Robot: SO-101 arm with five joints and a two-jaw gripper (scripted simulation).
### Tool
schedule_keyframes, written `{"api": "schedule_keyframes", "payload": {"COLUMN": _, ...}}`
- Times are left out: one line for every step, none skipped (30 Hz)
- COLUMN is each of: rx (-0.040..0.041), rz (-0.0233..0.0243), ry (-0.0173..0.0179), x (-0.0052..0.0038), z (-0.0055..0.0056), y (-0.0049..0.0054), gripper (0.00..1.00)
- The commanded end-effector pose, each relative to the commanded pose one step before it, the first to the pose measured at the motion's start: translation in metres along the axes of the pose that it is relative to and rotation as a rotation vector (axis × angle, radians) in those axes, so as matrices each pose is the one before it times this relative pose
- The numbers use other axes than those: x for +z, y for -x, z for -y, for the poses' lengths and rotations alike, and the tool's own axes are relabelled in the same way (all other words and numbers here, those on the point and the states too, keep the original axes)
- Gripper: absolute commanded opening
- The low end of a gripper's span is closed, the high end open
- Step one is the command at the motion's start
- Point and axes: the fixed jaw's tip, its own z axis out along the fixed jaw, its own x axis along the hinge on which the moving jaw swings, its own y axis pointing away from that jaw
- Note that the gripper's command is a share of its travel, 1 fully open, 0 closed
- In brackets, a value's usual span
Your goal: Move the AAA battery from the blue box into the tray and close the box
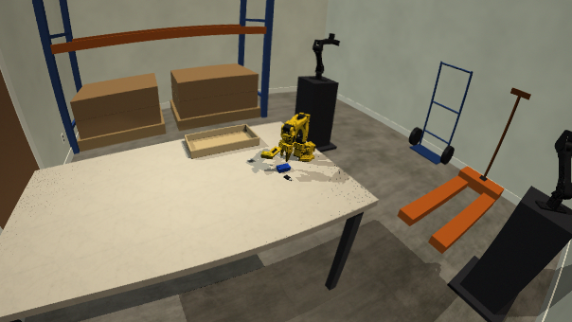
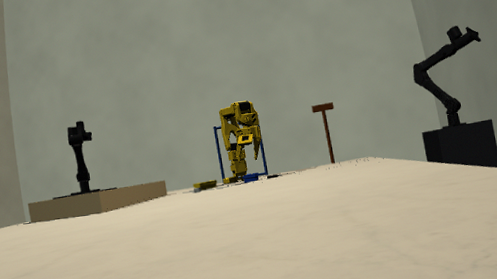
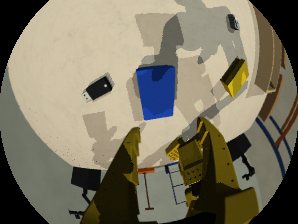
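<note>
Pale table bearing tray, blue box, yellow box, black USB stick.

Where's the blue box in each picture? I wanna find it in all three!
Top: the blue box is in the middle, on the table.
Exterior: middle, tiny, below the yellow arm.
Wrist: middle, above the fingertips.
Landmark: the yellow arm.
</note>
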Motion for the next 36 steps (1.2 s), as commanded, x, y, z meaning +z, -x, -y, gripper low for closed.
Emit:
{"api": "schedule_keyframes", "payload": {"rx": 0.00197, "rz": 0.02937, "ry": 0.01906, "x": -0.001763, "z": -0.00416, "y": 0.00370, "gripper": 0.28}}
{"api": "schedule_keyframes", "payload": {"rx": 0.00000, "rz": 0.00000, "ry": 0.00000, "x": 0.001199, "z": -0.00009, "y": 0.00014, "gripper": 0.28}}
{"api": "schedule_keyframes", "payload": {"rx": 0.00000, "rz": 0.00000, "ry": 0.00000, "x": 0.001338, "z": -0.00009, "y": 0.00015, "gripper": 0.28}}
{"api": "schedule_keyframes", "payload": {"rx": 0.00000, "rz": 0.00000, "ry": 0.00000, "x": 0.001470, "z": -0.00009, "y": 0.00015, "gripper": 0.28}}
{"api": "schedule_keyframes", "payload": {"rx": 0.00000, "rz": 0.00000, "ry": 0.00000, "x": 0.001584, "z": -0.00010, "y": 0.00015, "gripper": 0.28}}
{"api": "schedule_keyframes", "payload": {"rx": 0.00000, "rz": 0.00000, "ry": 0.00000, "x": 0.000000, "z": 0.00000, "y": 0.00000, "gripper": 0.28}}
{"api": "schedule_keyframes", "payload": {"rx": 0.00000, "rz": 0.00000, "ry": 0.00000, "x": 0.000000, "z": 0.00000, "y": 0.00000, "gripper": 0.28}}
{"api": "schedule_keyframes", "payload": {"rx": 0.00000, "rz": 0.00003, "ry": -0.00001, "x": 0.001688, "z": -0.00008, "y": 0.00014, "gripper": 0.28}}
{"api": "schedule_keyframes", "payload": {"rx": 0.00000, "rz": 0.00000, "ry": 0.00000, "x": 0.001792, "z": -0.00008, "y": 0.00013, "gripper": 0.28}}
{"api": "schedule_keyframes", "payload": {"rx": 0.00000, "rz": 0.00000, "ry": 0.00000, "x": 0.001870, "z": -0.00007, "y": 0.00011, "gripper": 0.28}}
{"api": "schedule_keyframes", "payload": {"rx": 0.00000, "rz": 0.00000, "ry": 0.00000, "x": 0.001941, "z": -0.00006, "y": 0.00009, "gripper": 0.28}}
{"api": "schedule_keyframes", "payload": {"rx": 0.00000, "rz": 0.00000, "ry": 0.00000, "x": 0.001995, "z": -0.00005, "y": 0.00008, "gripper": 0.28}}
{"api": "schedule_keyframes", "payload": {"rx": 0.00000, "rz": 0.00000, "ry": 0.00000, "x": 0.002024, "z": -0.00003, "y": 0.00005, "gripper": 0.28}}
{"api": "schedule_keyframes", "payload": {"rx": 0.00000, "rz": 0.00000, "ry": 0.00000, "x": 0.002053, "z": -0.00002, "y": 0.00003, "gripper": 0.28}}
{"api": "schedule_keyframes", "payload": {"rx": 0.00000, "rz": 0.00000, "ry": 0.00000, "x": 0.002052, "z": 0.00000, "y": 0.00000, "gripper": 0.28}}
{"api": "schedule_keyframes", "payload": {"rx": 0.00000, "rz": 0.00000, "ry": 0.00000, "x": 0.002040, "z": 0.00002, "y": -0.00003, "gripper": 0.28}}
{"api": "schedule_keyframes", "payload": {"rx": 0.00000, "rz": 0.00000, "ry": 0.00000, "x": 0.002009, "z": 0.00004, "y": -0.00006, "gripper": 0.28}}
{"api": "schedule_keyframes", "payload": {"rx": 0.00000, "rz": 0.00000, "ry": 0.00000, "x": 0.001961, "z": 0.00005, "y": -0.00007, "gripper": 0.28}}
{"api": "schedule_keyframes", "payload": {"rx": 0.00000, "rz": 0.00000, "ry": 0.00000, "x": 0.001906, "z": 0.00006, "y": -0.00010, "gripper": 0.28}}
{"api": "schedule_keyframes", "payload": {"rx": 0.00000, "rz": 0.00000, "ry": 0.00000, "x": 0.001827, "z": 0.00008, "y": -0.00011, "gripper": 0.28}}
{"api": "schedule_keyframes", "payload": {"rx": 0.00000, "rz": 0.00000, "ry": 0.00000, "x": 0.001743, "z": 0.00008, "y": -0.00013, "gripper": 0.28}}
{"api": "schedule_keyframes", "payload": {"rx": 0.00000, "rz": 0.00000, "ry": 0.00000, "x": 0.001635, "z": 0.00009, "y": -0.00015, "gripper": 0.28}}
{"api": "schedule_keyframes", "payload": {"rx": 0.00000, "rz": 0.00000, "ry": 0.00000, "x": 0.000000, "z": 0.00000, "y": 0.00000, "gripper": 0.28}}
{"api": "schedule_keyframes", "payload": {"rx": 0.00000, "rz": 0.00000, "ry": 0.00000, "x": 0.000000, "z": 0.00000, "y": 0.00000, "gripper": 0.28}}
{"api": "schedule_keyframes", "payload": {"rx": 0.00000, "rz": 0.00000, "ry": -0.00001, "x": 0.001534, "z": 0.00009, "y": -0.00015, "gripper": 0.28}}
{"api": "schedule_keyframes", "payload": {"rx": 0.00000, "rz": 0.00000, "ry": 0.00000, "x": 0.001406, "z": 0.00009, "y": -0.00015, "gripper": 0.28}}
{"api": "schedule_keyframes", "payload": {"rx": 0.00000, "rz": 0.00000, "ry": 0.00000, "x": 0.001286, "z": 0.00010, "y": -0.00015, "gripper": 0.28}}
{"api": "schedule_keyframes", "payload": {"rx": 0.00000, "rz": 0.00000, "ry": 0.00000, "x": 0.001148, "z": 0.00009, "y": -0.00014, "gripper": 0.28}}
{"api": "schedule_keyframes", "payload": {"rx": 0.00000, "rz": 0.00000, "ry": 0.00000, "x": 0.001016, "z": 0.00008, "y": -0.00013, "gripper": 0.28}}
{"api": "schedule_keyframes", "payload": {"rx": 0.00000, "rz": 0.00000, "ry": 0.00000, "x": 0.000879, "z": 0.00008, "y": -0.00012, "gripper": 0.28}}
{"api": "schedule_keyframes", "payload": {"rx": 0.00000, "rz": 0.00000, "ry": 0.00000, "x": 0.000741, "z": 0.00006, "y": -0.00011, "gripper": 0.28}}
{"api": "schedule_keyframes", "payload": {"rx": 0.00000, "rz": 0.00000, "ry": 0.00000, "x": 0.000610, "z": 0.00006, "y": -0.00009, "gripper": 0.28}}
{"api": "schedule_keyframes", "payload": {"rx": 0.00000, "rz": 0.00000, "ry": 0.00000, "x": 0.000478, "z": 0.00005, "y": -0.00008, "gripper": 0.28}}
{"api": "schedule_keyframes", "payload": {"rx": 0.00000, "rz": 0.00000, "ry": 0.00000, "x": 0.000364, "z": 0.00003, "y": -0.00006, "gripper": 0.28}}
{"api": "schedule_keyframes", "payload": {"rx": 0.00000, "rz": 0.00000, "ry": 0.00000, "x": 0.000251, "z": 0.00003, "y": -0.00004, "gripper": 0.28}}
{"api": "schedule_keyframes", "payload": {"rx": 0.00000, "rz": 0.00000, "ry": 0.00000, "x": 0.000161, "z": 0.00001, "y": -0.00003, "gripper": 0.28}}
